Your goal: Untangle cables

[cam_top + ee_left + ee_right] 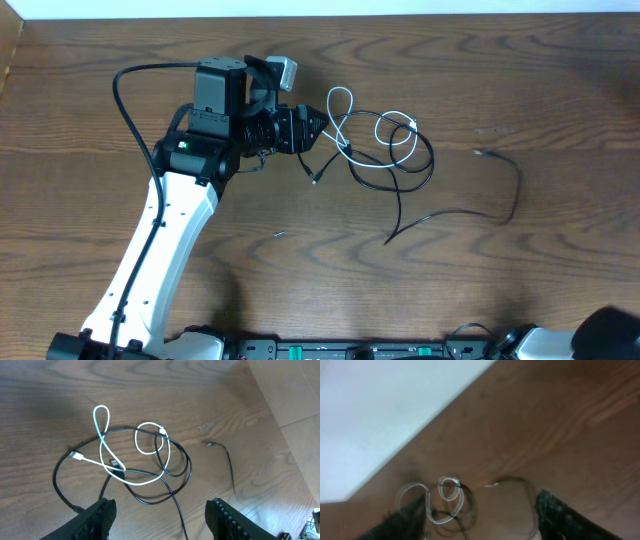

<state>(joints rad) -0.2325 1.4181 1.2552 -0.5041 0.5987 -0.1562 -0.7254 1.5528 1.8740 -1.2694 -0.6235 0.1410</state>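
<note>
Counter (520, 290): dark brown wood grain, fills nearly the whole overhead view. A white strip (400, 8) runs along the 12 o'clock edge, beyond the counter's far edge; wall or floor, cannot tell.

Left wrist view: lighter tan surface (295, 390) at 2 o'clock, past a straight diagonal counter edge.

Right wrist view, blurred: pale bluish-white area (380, 410) at 10 o'clock, also past a diagonal counter edge.

Light is soft and even, with a faint sheen on the grain at 4 o'clock in the left wrist view.

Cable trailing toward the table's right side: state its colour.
The cable is black; overhead view shows it best.
</note>
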